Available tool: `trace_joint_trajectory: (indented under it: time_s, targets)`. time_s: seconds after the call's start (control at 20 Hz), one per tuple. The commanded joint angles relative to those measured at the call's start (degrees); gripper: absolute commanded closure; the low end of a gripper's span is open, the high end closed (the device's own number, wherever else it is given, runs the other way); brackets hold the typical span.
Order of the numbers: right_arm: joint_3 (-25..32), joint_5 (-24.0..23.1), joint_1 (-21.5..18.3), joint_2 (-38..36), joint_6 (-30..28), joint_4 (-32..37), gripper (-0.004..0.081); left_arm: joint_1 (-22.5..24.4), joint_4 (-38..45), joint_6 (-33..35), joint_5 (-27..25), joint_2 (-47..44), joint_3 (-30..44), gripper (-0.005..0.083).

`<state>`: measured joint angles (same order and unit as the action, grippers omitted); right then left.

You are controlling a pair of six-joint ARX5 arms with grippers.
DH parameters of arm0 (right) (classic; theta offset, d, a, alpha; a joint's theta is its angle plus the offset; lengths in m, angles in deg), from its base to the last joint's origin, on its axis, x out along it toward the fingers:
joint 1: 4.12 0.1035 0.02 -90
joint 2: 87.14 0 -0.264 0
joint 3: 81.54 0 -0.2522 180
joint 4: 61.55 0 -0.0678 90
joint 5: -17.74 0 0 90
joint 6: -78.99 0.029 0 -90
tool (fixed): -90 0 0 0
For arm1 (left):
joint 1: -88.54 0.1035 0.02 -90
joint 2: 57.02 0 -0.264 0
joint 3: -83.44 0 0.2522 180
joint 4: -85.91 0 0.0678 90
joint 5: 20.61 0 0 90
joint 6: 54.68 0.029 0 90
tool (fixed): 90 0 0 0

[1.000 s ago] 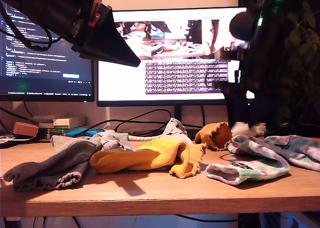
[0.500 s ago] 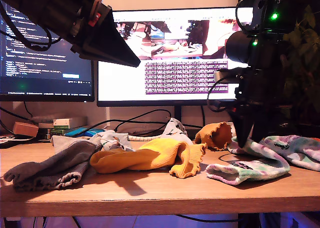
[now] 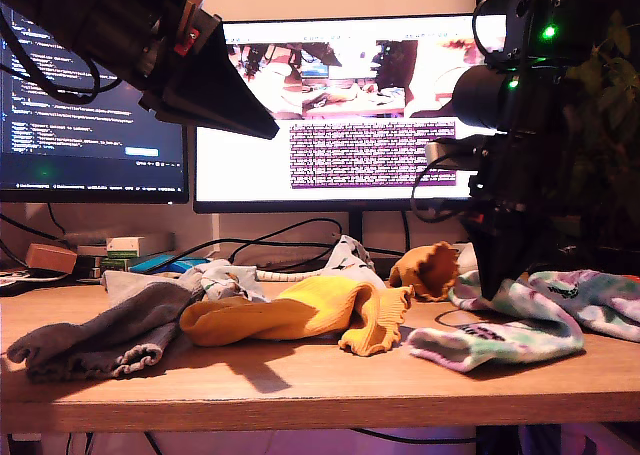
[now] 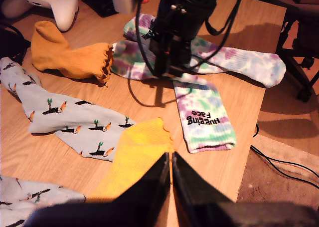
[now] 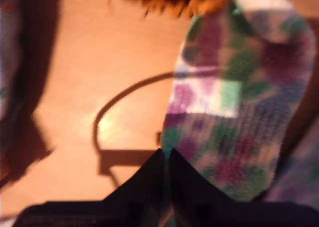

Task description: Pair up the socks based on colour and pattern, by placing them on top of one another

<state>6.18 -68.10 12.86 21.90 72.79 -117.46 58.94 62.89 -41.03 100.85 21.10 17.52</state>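
Note:
Two green-purple-white blotched socks lie at the exterior view's right: one in front (image 3: 500, 340) (image 4: 204, 119), one behind (image 3: 590, 300) (image 4: 239, 57). My second gripper (image 3: 490, 290) (image 4: 167, 75) (image 5: 164, 152) points down with its jaws pressed together on the edge of a blotched sock (image 5: 234, 112). My first gripper (image 3: 272, 127) (image 4: 169, 157) hangs shut and empty, high at the exterior view's left, above a mustard-yellow sock (image 3: 290, 310) (image 4: 134, 157). A second yellow sock (image 3: 430, 270) (image 4: 65, 52), a grey ribbed sock (image 3: 100, 335) and a pale printed sock (image 4: 75, 119) lie spread about.
A white game controller (image 4: 55, 2) rests behind the yellow sock. Two monitors (image 3: 340, 105) and cables stand at the back of the wooden table (image 3: 300, 385). Its front edge is close to the socks. Another printed sock (image 4: 25, 202) lies near my first gripper.
My second arm came down onto the blotched socks from higher up. The front blotched sock has since shifted slightly. My first arm stays where it was.

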Motion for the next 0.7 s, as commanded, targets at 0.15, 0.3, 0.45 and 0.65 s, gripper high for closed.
trace_joint_trajectory:
  time_s: [0.15,0.3,0.45,0.65]
  targets:
    - [0.76,5.09,0.35,-9.68,-1.60,-2.80,0.0783,-0.15,1.14,-0.20,0.22,0.20,0.85,0.0797]
    - [0.76,10.10,0.09,-14.97,-2.95,-3.56,0.0783,-0.13,2.82,-0.20,0.22,0.20,0.85,0.0797]
    - [0.76,12.46,-1.25,-16.74,-4.63,-2.89,0.0783,-0.13,4.70,-0.20,0.22,0.20,0.85,0.0797]
    - [0.83,18.45,-4.68,-13.70,-4.68,1.25,0.0783,-0.13,5.03,-0.20,0.22,0.20,0.83,0.0797]
